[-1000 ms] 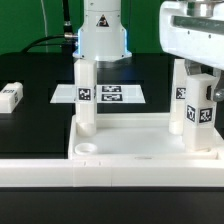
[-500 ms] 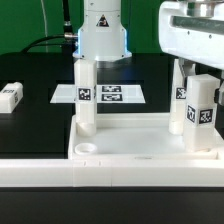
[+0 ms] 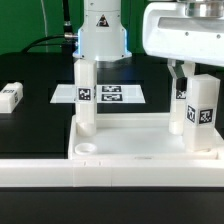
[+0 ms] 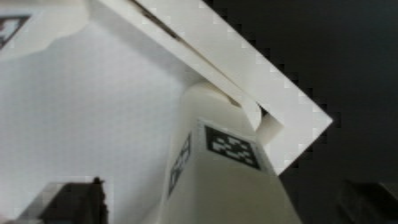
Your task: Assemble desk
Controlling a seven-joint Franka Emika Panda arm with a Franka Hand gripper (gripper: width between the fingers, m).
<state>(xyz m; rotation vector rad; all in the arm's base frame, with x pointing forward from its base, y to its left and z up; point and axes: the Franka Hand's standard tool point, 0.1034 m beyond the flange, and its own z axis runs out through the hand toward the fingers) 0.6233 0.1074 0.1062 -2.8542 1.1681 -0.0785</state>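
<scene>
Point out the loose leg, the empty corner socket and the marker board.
loose leg (image 3: 10, 96), exterior view, tagged face.
empty corner socket (image 3: 87, 150), exterior view, round opening.
marker board (image 3: 135, 95), exterior view, bare white end.

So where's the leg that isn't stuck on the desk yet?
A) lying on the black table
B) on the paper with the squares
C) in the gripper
A: the loose leg lies flat on the black table, at the exterior view's left, apart from the desk panel.
</scene>
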